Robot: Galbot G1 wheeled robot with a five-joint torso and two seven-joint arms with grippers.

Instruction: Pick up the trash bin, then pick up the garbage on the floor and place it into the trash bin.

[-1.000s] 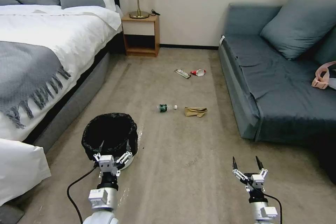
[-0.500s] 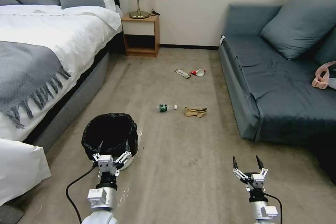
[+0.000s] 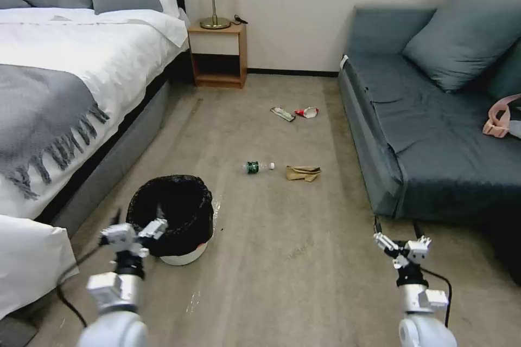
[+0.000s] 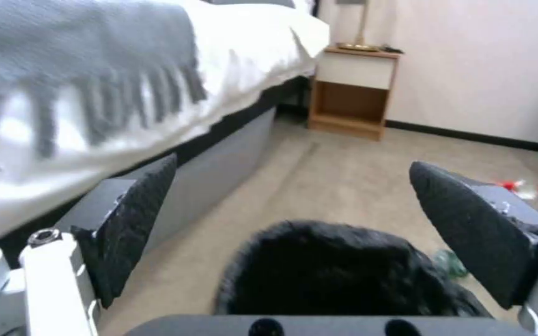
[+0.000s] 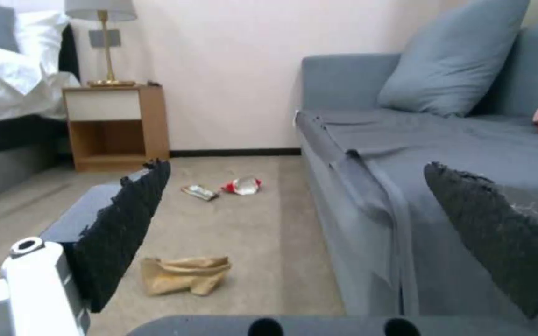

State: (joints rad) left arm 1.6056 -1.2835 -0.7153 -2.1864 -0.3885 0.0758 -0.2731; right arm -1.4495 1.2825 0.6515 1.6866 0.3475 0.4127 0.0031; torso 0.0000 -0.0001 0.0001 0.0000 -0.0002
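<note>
I am on the first step, my left gripper wide open by the trash bin, right gripper open too; next I must pinch its rim.

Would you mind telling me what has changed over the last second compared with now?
The left gripper swung out toward the bed side of the trash bin, open and holding nothing. The right gripper shifted slightly outward, open. The bin, bottle, brown paper and two wrappers stayed put.
</note>
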